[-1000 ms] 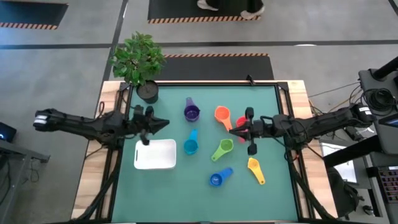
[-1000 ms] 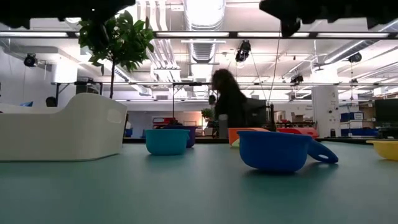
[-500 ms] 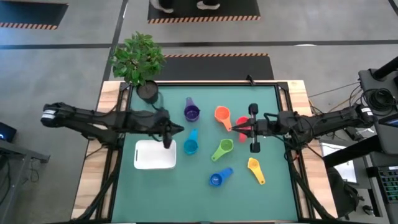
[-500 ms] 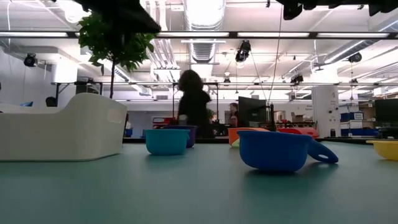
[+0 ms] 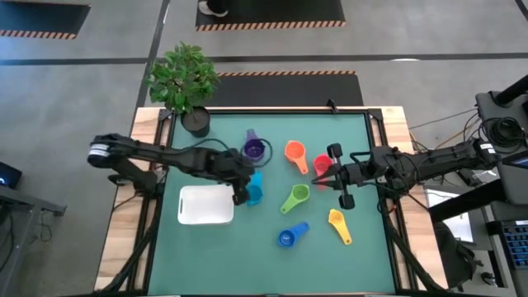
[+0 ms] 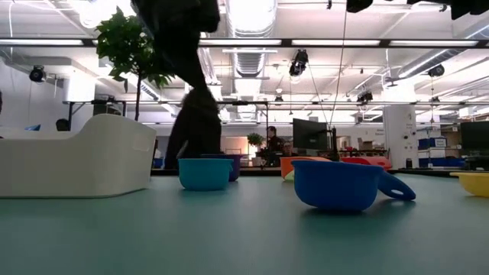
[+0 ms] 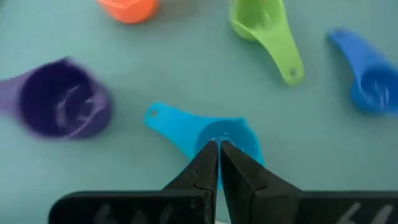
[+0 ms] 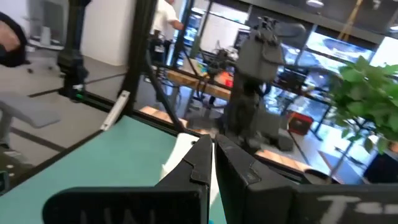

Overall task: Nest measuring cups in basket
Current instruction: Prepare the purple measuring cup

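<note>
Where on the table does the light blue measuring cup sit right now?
In the high view the light blue measuring cup sits left of centre, between the white basket and the green cup, just below the purple cup, under the left end effector.

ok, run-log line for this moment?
left gripper: shut, over light blue cup | right gripper: shut, by red cup | basket: empty
</note>
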